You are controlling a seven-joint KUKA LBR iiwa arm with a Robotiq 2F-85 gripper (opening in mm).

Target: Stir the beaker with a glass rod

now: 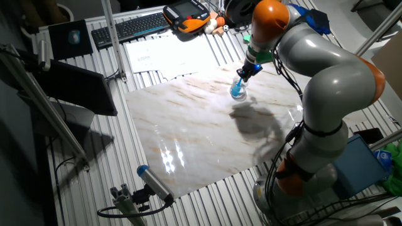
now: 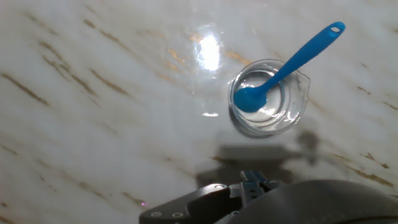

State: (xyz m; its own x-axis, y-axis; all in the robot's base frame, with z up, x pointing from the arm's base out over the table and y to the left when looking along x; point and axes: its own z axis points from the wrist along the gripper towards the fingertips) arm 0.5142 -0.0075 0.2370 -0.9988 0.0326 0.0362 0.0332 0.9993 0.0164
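Observation:
The beaker point(image 1: 238, 92) is a small clear glass vessel standing on the marble slab point(image 1: 188, 125). In the hand view the beaker point(image 2: 268, 96) sits right of centre with clear liquid. The spoon is light blue. Its rounded lower end rests in the beaker and its upper end leans free over the rim to the upper right. My gripper point(image 1: 247, 71) hovers well above the beaker. Nothing touches the spoon's free end. Only grey parts of the hand point(image 2: 249, 186) show at the bottom edge, the shut fingertips among them.
A thick grey cylinder with a blue tip point(image 1: 154, 182) lies on a bracket at the slab's front left corner. Papers point(image 1: 157, 53), a keyboard point(image 1: 132, 26) and an orange pendant point(image 1: 187, 16) lie at the back. A dark panel point(image 1: 69, 88) stands at the left.

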